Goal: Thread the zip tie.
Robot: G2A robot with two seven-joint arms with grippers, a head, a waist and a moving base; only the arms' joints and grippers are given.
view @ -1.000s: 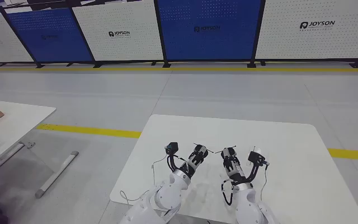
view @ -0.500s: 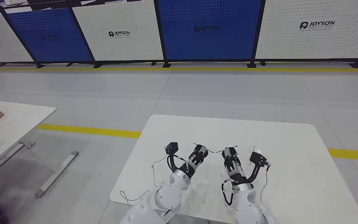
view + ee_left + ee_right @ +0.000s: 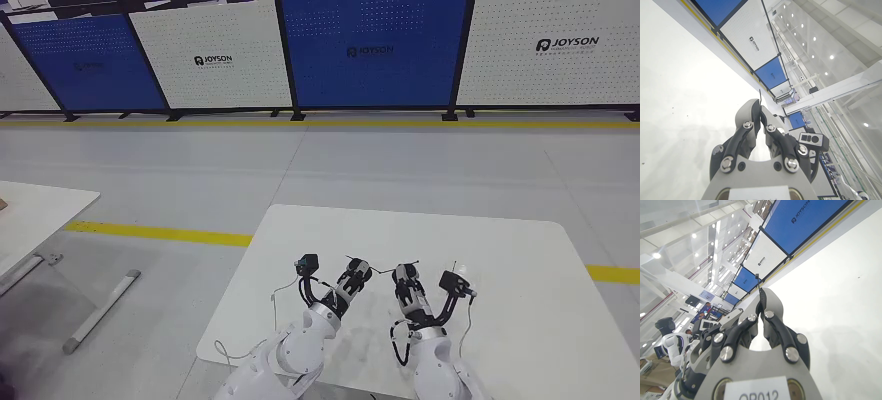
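Two thin black zip ties meet end to end between both grippers above the white table [image 3: 500,250]. In the left wrist view, my left gripper [image 3: 760,106] is shut on one tie's plain tail [image 3: 760,94], which sticks out a short way past the fingertips. My right gripper [image 3: 761,295] is shut on the other tie, and the tie's small square head [image 3: 756,275] stands clear beyond its fingertips. From above, the left gripper [image 3: 356,270] and the right gripper [image 3: 404,274] sit close together over the middle of the table, tips pointing away from the robot.
The white table top [image 3: 677,66] stretches bare around and beyond both grippers. Blue and white partition panels [image 3: 370,50] stand far behind on the floor, past a yellow floor line [image 3: 160,233]. Another white table [image 3: 40,205] is off to the left.
The right arm has shifted slightly to the left, bringing its gripper a little closer to the left gripper. The left arm has kept still.
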